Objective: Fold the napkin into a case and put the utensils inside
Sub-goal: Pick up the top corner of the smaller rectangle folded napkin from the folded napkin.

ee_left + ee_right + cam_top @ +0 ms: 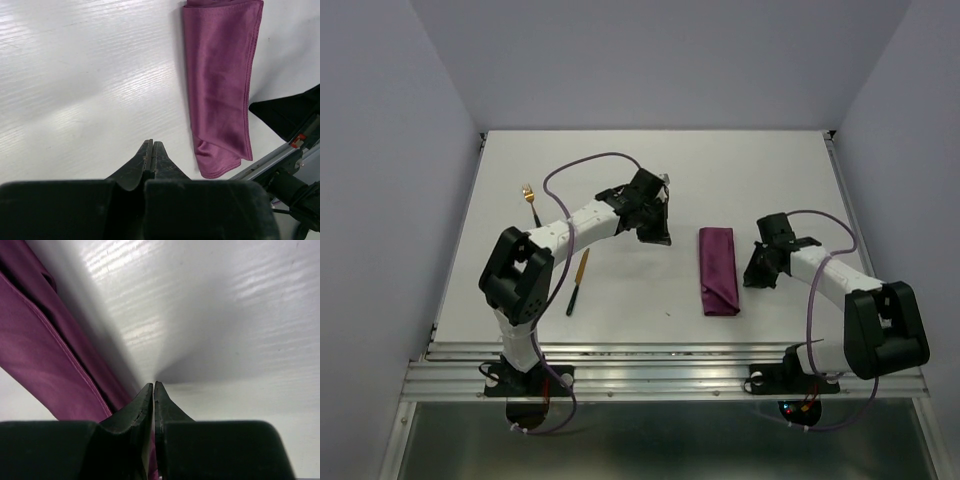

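Case [717, 270]: plum cloth, smooth, with a soft satin sheen along the folds. Desk [620, 160]: white, semi-gloss, fine streaked grain catching the light. Jaws — matt black, faintly grainy, plastic by the look. Fork [529, 194] head and knife [579, 280] blade: shiny gold metal; handles black, finish too small to tell.

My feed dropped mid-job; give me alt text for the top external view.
A plum-purple cloth folded into a narrow strip lies on the white table. A black-handled, gold-bladed knife and a matching small fork lie apart on the left, outside it.
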Tool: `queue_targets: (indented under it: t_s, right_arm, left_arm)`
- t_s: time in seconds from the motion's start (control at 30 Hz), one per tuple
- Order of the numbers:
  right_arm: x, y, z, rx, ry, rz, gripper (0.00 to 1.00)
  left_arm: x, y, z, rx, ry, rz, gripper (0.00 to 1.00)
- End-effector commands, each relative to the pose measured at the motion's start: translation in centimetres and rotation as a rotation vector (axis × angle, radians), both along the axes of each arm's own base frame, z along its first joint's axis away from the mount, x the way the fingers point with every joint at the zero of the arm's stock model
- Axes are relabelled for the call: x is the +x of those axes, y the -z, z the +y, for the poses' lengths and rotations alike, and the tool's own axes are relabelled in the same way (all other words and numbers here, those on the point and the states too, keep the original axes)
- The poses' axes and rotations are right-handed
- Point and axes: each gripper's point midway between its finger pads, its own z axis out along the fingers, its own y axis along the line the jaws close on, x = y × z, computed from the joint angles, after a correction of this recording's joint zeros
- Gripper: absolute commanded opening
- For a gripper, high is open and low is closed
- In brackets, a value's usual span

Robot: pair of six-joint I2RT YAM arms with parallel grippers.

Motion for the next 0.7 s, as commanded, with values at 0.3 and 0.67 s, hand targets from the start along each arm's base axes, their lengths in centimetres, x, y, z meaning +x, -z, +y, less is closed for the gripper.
queue_targets:
  t_s: [0.3,0.67]
  right_arm:
    - [-2.8,-0.5,9.0,0.188,-0.185,-0.002,0.09]
    - [1.3,-2.6,15.1,0.113,-0.236,-0.099,0.10]
  left_arm:
    - [2.5,-6.0,3.3,0.023,-0.053,-0.187,0.00]
    - [3.5,-8.6,3.9,0.056,-0.061,-0.258,0.14]
